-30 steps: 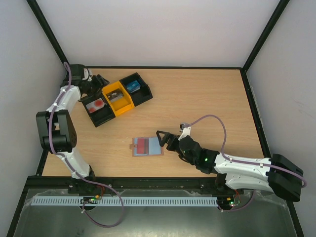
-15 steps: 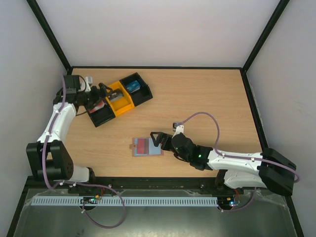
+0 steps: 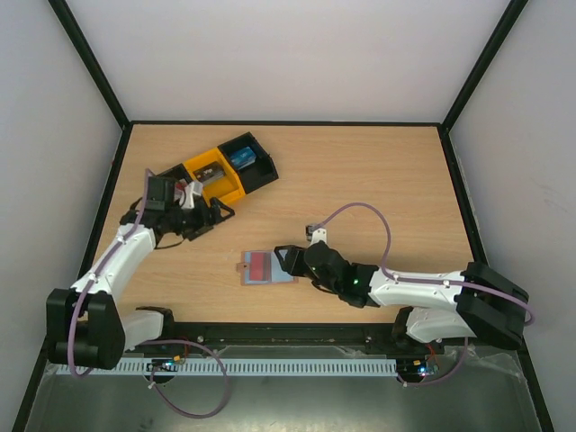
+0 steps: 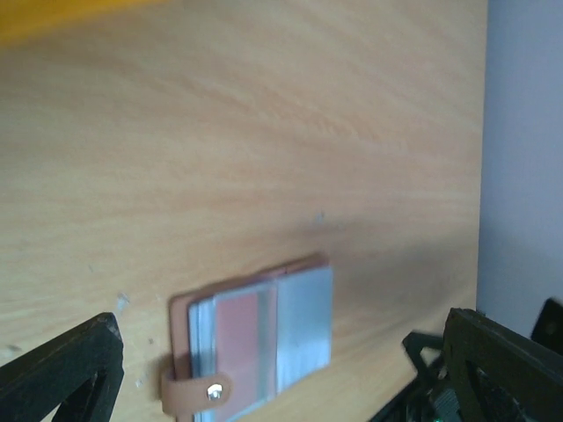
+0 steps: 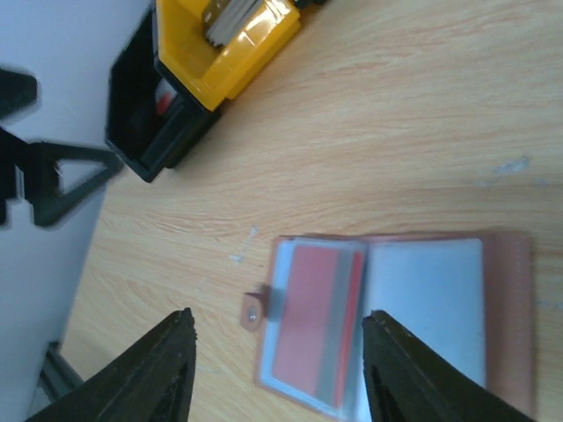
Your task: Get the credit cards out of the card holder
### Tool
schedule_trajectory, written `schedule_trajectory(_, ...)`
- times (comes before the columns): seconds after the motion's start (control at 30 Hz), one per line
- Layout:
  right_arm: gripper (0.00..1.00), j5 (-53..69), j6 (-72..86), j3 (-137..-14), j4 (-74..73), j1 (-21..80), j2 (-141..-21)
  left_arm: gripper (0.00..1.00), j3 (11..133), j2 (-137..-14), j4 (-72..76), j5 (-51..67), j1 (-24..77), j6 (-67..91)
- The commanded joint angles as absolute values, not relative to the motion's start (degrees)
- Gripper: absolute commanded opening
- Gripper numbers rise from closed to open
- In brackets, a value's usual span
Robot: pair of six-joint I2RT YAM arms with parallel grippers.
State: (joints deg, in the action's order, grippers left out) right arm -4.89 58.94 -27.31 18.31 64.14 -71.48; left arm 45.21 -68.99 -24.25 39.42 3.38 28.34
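Blue-grey plastic sleeves inside a brown rim: the card holder (image 3: 267, 267) lies opened flat on the wooden table (image 3: 378, 180), directly ahead of the right gripper (image 3: 286, 260), whose tips are above the holder's nearer edge. That gripper's fingers are about half open with nothing between them. The left gripper (image 3: 214, 214) is spread wider and is also empty. The holder lies well ahead of it, and the black-and-yellow tray (image 3: 222, 174) is just behind it.

This looks like the reach-in step, with no card out yet. A red card (image 5: 310, 327) sits in the sleeve of the panel farther from the right gripper. The next move probably calls for one hand to pin the light holder while the other pinches an exposed card edge and draws it out along the sleeve. The card lies nearly flush, so there is little to grip, and the holder may slide.

The right wrist view shows the red card clearly, a greyish strip along its inner side that may be another card, and the brown snap tab (image 5: 252, 309) beyond the far panel. The left wrist view shows layered sleeve edges at the tab end, which the overhead camera reduces to a red patch. Only the overhead camera shows most of both arms together. The right fingertips do not touch the holder.
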Motion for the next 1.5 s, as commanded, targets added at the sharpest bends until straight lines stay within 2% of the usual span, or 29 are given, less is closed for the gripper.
schedule_trajectory(0.0, 0.46, -5.94, 57.79, -29.50, 18.02, 63.88, -72.66, 0.99, 39.77, -66.83, -19.16, 40.09, 7.41, 32.67)
schedule_trajectory(0.23, 0.33, -2.79, 60.07, -29.77, 22.40, 63.60, -78.32, 0.94, 32.77, -65.60, -10.30, 39.90, 14.03, 38.51)
schedule_trajectory(0.43, 0.31, 2.22, 61.35, -28.44, 30.05, 61.56, -85.08, 0.89, 29.72, -68.59, -5.51, 39.49, 18.50, 40.48)
schedule_trajectory(0.53, 0.29, 4.60, 61.66, -28.79, 32.68, 60.69, -88.49, 0.82, 27.65, -69.88, -1.57, 39.29, 20.10, 41.86)
schedule_trajectory(0.63, 0.24, 6.86, 61.96, -28.93, 34.86, 60.02, -91.01, 0.71, 25.33, -72.21, 2.82, 39.44, 21.09, 43.35)
schedule_trajectory(0.87, 0.23, 8.64, 61.48, -30.24, 34.91, 60.03, -94.84, 0.63, 23.78, -75.51, 5.94, 37.83, 22.85, 43.82)
schedule_trajectory(1.03, 0.23, 8.61, 61.68, -30.00, 35.69, 59.96, -96.54, 0.53, 22.48, -76.75, 8.13, 38.08, 22.86, 44.36)
schedule_trajectory(1.13, 0.22, 8.47, 61.40, -29.93, 35.88, 60.03, -97.61, 0.51, 21.64, -77.50, 9.30, 37.93, 22.91, 44.86)
schedule_trajectory(1.37, 0.06, 5.66, 60.70, -29.02, 32.71, 59.95, -97.91, 0.51, 21.03, -78.01, 9.67, 36.93, 22.94, 44.98)
schedule_trajectory(1.47, 0.04, 5.43, 60.70, -28.38, 32.65, 59.96, -98.39, 0.49, 20.67, -78.14, 11.27, 37.97, 22.93, 45.78)
